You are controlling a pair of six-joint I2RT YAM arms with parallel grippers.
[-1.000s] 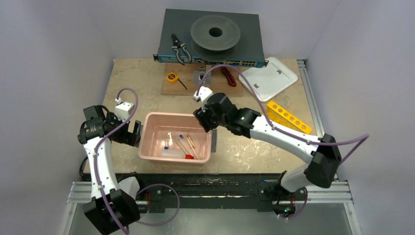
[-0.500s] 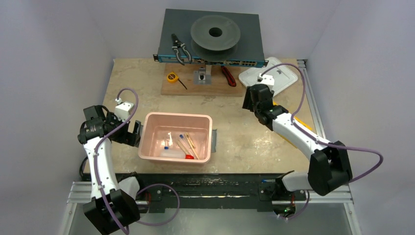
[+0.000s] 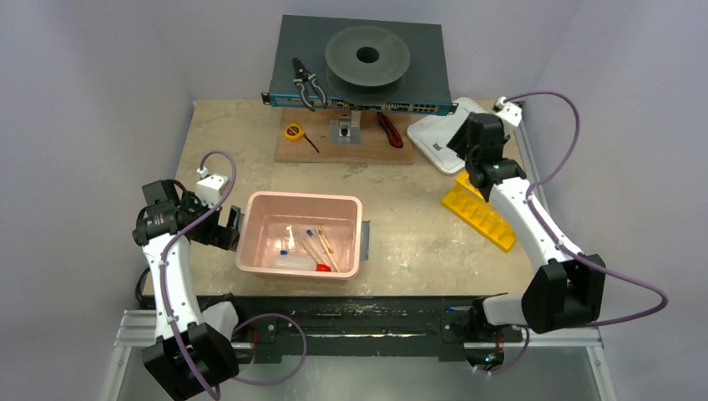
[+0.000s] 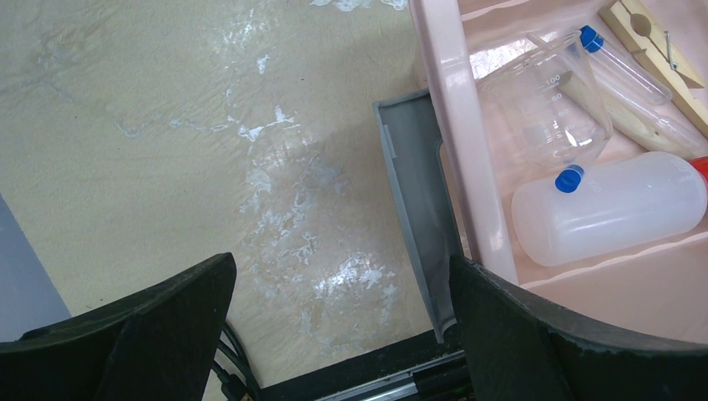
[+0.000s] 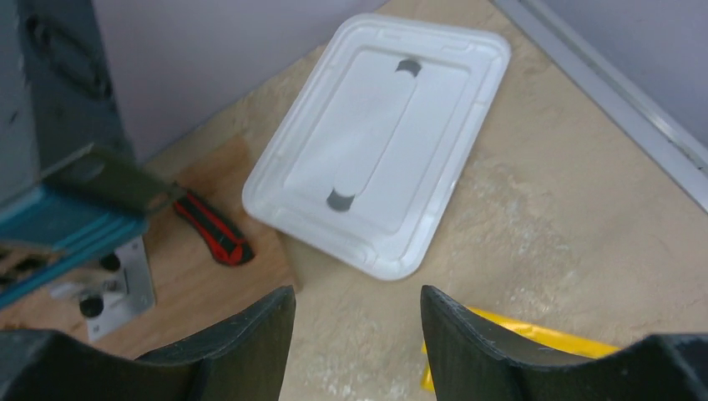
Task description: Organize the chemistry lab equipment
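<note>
A pink bin [image 3: 250, 242] in the middle of the table holds the lab equipment. In it lie a translucent squeeze bottle [image 4: 609, 209] with a red cap [image 3: 322, 267], a clear beaker [image 4: 551, 109], blue-capped tubes [image 4: 618, 63] and wooden sticks [image 3: 317, 248]. My left gripper [image 3: 227, 227] hangs open and empty just left of the bin, its right finger beside the bin's rim [image 4: 455, 125]. My right gripper [image 3: 464, 154] is at the back right, open and empty above the table between a white lid [image 5: 380, 142] and a yellow rack [image 5: 534, 334].
A grey flat piece [image 4: 417, 200] sticks out from under the bin. At the back stand a dark box with a spool [image 3: 367, 55], pliers [image 3: 305, 83], a yellow tape measure [image 3: 293, 131] and a red-handled tool [image 5: 213, 230] on a wooden board [image 3: 321, 150].
My right arm has swung from the bin's right rim to the back right, over the white lid. The yellow rack has not moved. The left arm has not moved.
</note>
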